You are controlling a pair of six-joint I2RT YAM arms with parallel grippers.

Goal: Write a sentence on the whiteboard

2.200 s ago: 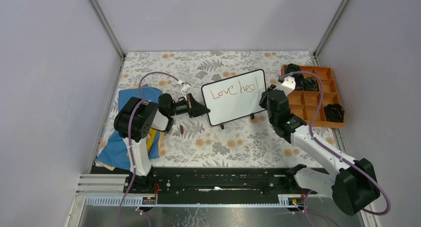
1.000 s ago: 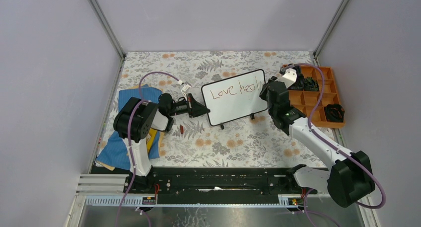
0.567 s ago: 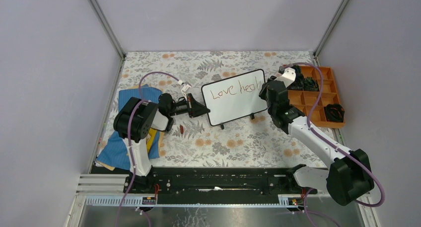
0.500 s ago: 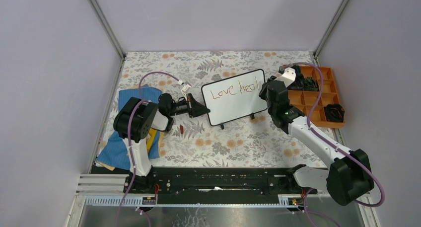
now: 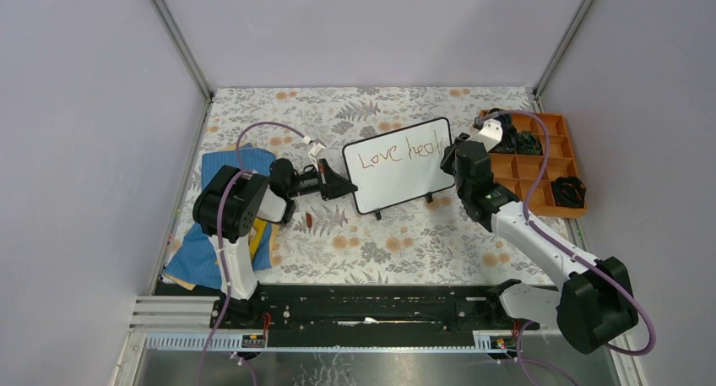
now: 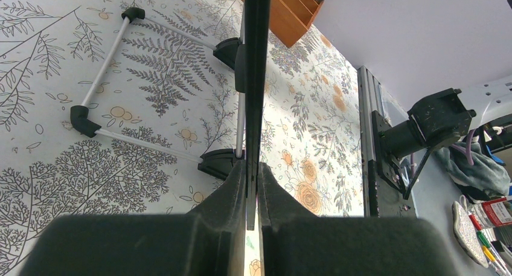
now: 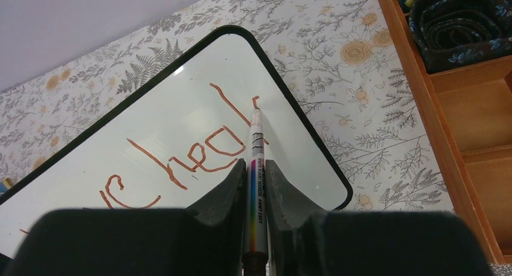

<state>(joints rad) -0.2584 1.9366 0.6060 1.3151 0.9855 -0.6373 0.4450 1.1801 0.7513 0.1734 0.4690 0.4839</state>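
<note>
White, black-framed whiteboard [image 5: 397, 182], red-brown sentence [image 5: 400, 154] at "Love heal"

We see plain pale lilac walls [image 5: 363, 31] meeting at metal corner posts [image 5: 178, 38], enclosing a tabletop [image 5: 405, 251] covered in floral leaf print, evenly lit.

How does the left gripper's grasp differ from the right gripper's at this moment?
The left gripper is shut on the edge of the small white black-framed whiteboard; the right gripper is shut on a slim white rainbow-striped marker. The left gripper sits at the board's left end, edge-on; the right gripper faces its writing side at the right end, marker tip by the red-brown handwriting. Both are shut, at the same board.
</note>
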